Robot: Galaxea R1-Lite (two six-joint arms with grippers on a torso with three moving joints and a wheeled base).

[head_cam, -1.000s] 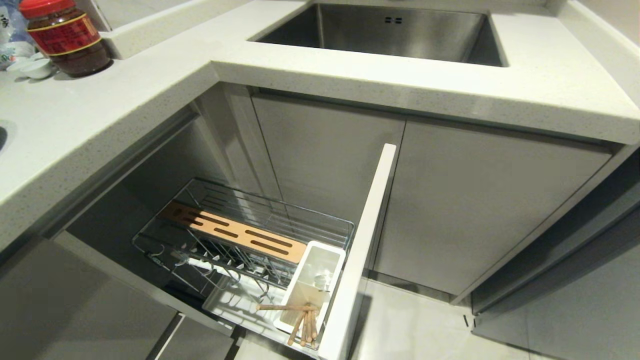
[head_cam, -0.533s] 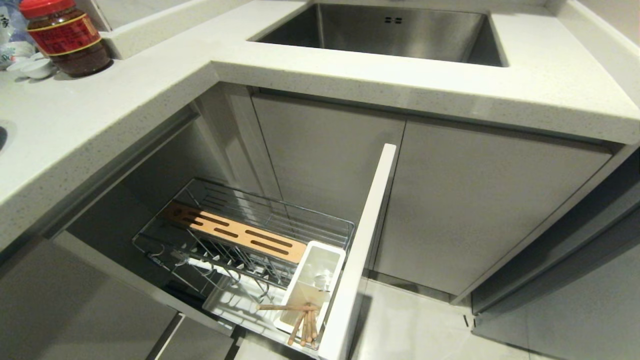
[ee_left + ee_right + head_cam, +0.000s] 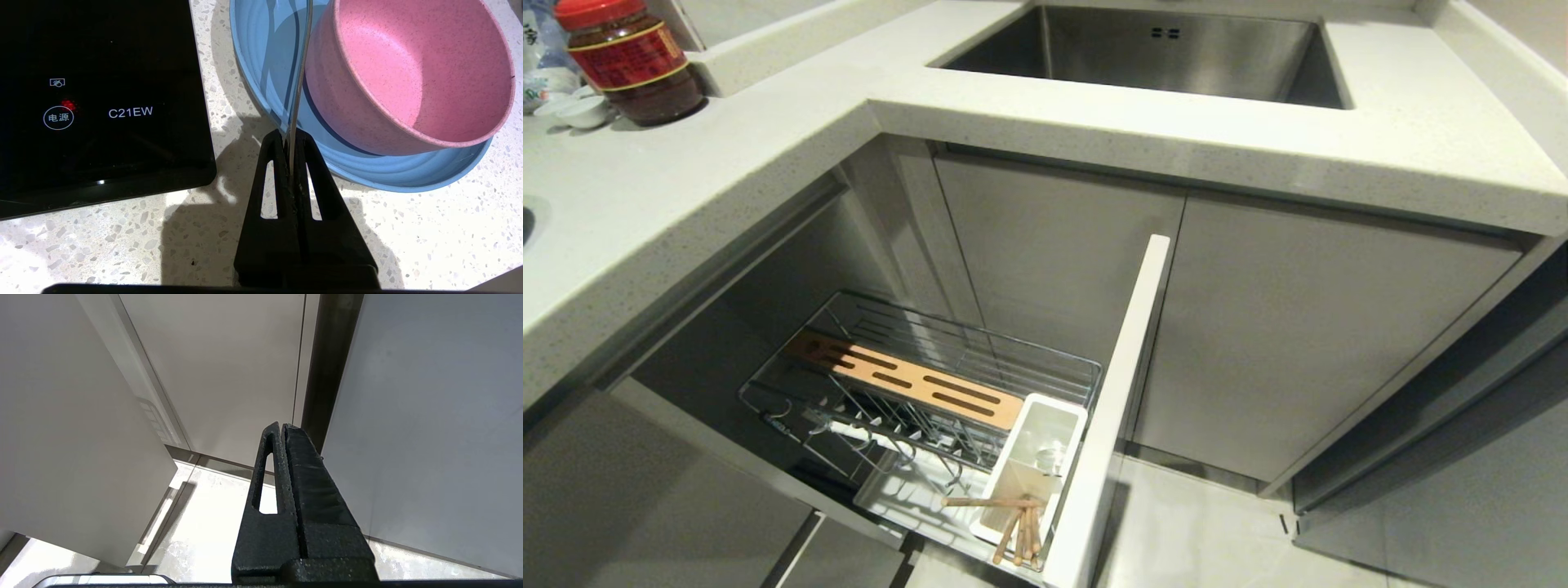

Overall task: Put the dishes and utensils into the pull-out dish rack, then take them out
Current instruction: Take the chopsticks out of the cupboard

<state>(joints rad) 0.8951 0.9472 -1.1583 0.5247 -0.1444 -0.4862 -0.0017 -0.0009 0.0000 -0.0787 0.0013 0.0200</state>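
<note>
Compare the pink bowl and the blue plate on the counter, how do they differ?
The pink bowl is deep with tall sides; the blue plate is wide and shallow with a ridged rim. The bowl is narrower, and the plate spreads out past it. The bowl sits on top, tilted; the plate lies flat on the speckled counter and carries it. Both are single-coloured and matte, and neither is in the rack yet.

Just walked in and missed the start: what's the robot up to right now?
The left gripper is shut on a thin silver utensil beside the pink bowl, which sits on the blue plate on the counter. The pull-out dish rack stands open, with chopsticks at its white bin. The right gripper is parked, shut.
</note>
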